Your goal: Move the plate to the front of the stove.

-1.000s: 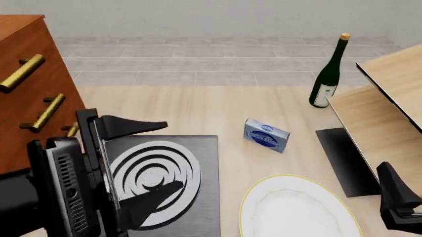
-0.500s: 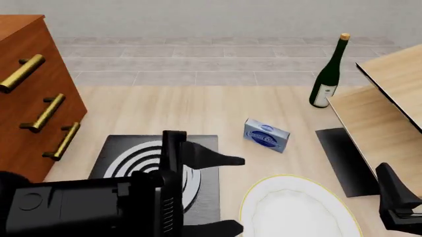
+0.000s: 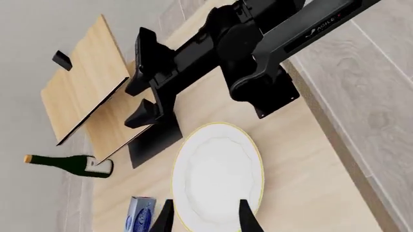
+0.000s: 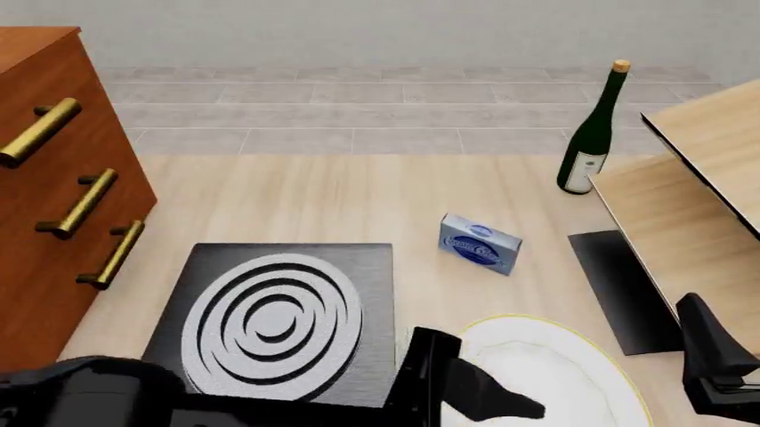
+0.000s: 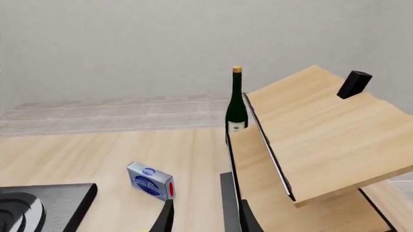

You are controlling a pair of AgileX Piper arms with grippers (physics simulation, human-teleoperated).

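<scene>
Front view: white plate, yellow-gold rim, flat.

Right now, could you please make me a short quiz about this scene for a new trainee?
1. True or false: the plate lies on the stove.
2. Which gripper hangs at the plate's edge: A left, B right?
3. Fill in: the bottle stands ____.

Key: 1 false, it lies on the table beside the stove. 2 A. 3 upright.
</scene>
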